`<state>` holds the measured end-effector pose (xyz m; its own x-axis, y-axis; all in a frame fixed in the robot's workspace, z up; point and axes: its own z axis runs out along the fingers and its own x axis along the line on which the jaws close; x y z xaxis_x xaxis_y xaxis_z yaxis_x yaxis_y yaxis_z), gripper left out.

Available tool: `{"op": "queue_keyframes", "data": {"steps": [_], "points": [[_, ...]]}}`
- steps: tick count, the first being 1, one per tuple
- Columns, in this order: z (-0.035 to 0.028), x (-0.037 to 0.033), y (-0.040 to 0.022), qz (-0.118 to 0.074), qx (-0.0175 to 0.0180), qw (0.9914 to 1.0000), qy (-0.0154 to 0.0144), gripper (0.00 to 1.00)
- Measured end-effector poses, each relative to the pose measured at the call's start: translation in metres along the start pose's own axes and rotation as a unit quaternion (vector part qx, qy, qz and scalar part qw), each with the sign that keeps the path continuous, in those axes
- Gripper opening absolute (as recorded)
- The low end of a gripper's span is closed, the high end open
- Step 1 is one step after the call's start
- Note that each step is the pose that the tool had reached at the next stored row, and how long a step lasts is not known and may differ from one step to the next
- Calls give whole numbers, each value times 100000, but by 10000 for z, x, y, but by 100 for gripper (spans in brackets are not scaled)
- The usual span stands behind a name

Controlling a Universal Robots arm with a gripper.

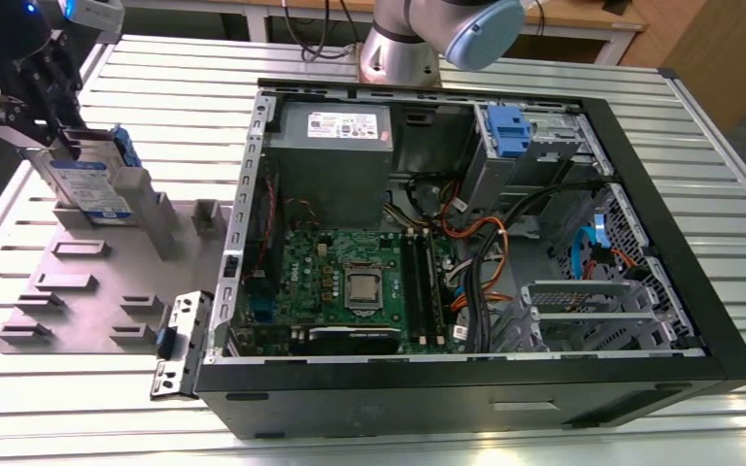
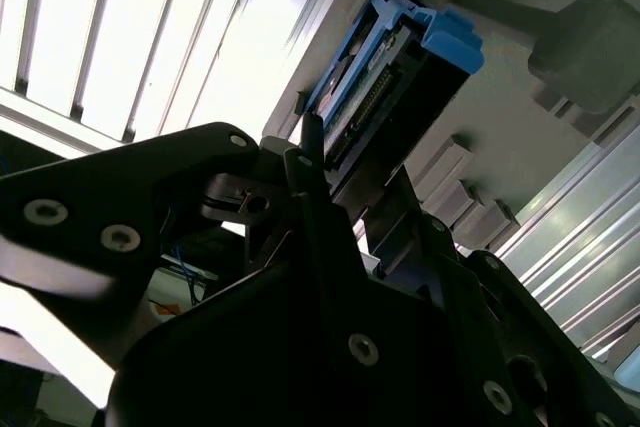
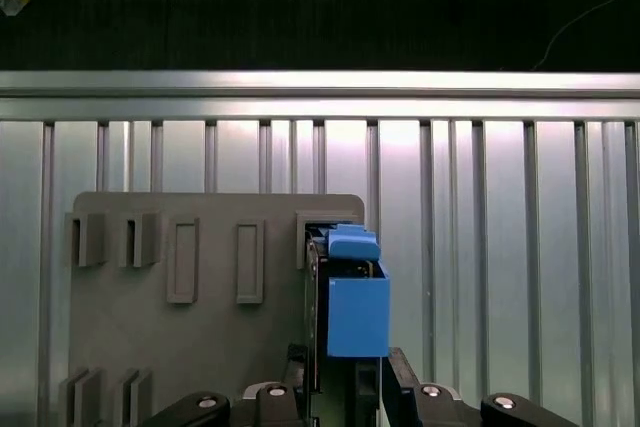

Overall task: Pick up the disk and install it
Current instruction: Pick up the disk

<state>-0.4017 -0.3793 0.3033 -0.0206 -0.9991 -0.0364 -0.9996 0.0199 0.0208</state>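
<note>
Table (image 1: 736,194): slatted aluminium, and it carries the case and the fixture plate.
Computer case (image 1: 451,388): lies on its side with the panel off, filling the middle of the table; the board, cables and drive cages are exposed.
Fixture plate (image 1: 75,291): flat grey tray with upright slots, at about nine o'clock from the case and just beside its wall.
Gripper (image 1: 65,136): at about ten o'clock in the exterior view, over the far end of the plate. In the first wrist view its fingers (image 3: 398,379) press against both broad faces of the disk with no gap, so I read it as clamped on the disk.
Disk (image 1: 88,184): stands on edge, label facing the exterior camera, with its lower end down among the plate's posts (I cannot tell whether it has left its slot).
Blue plastic clip (image 1: 508,131): sits in the bay at about one o'clock inside the case.
Risk, lift: if the grip is off-centre, the disk could tilt and bind against the posts, dragging the plate along.
Risk, carry: the hold is on smooth faces, so I judge a jolt could let it slip.
Risk, case: loose orange cables (image 1: 477,233) near the cages could snag a rail.
</note>
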Motion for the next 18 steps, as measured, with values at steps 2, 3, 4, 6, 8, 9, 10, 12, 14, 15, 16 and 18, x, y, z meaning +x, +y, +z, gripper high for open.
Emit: {"op": "queue_keyframes", "data": {"steps": [2, 3, 4, 6, 8, 9, 10, 12, 14, 15, 16, 18], "points": [[0, 0, -1, 1, -1, 100000, 0, 42], [0, 0, -5, -5, -2, 100000, 2, 42], [0, 0, -6, -2, -3, 100000, 1, 42], [0, 1, -7, 1, -3, 100000, 1, 42], [-2, 4, -8, -4, -10, 100000, 7, 42], [-2, 8, -9, -9, -10, 100000, 6, 42], [-1, 13, -8, -8, -6, 100000, 4, 42], [-2, 19, -8, -3, -4, 100000, 3, 42], [-2, 19, -9, 4, -3, 100000, 4, 42], [-1, 20, -9, 1, -3, 100000, 3, 42], [-1, 20, -9, -7, -3, 100000, 2, 42], [0, 14, -9, -9, 0, 100000, 0, 42]]}}
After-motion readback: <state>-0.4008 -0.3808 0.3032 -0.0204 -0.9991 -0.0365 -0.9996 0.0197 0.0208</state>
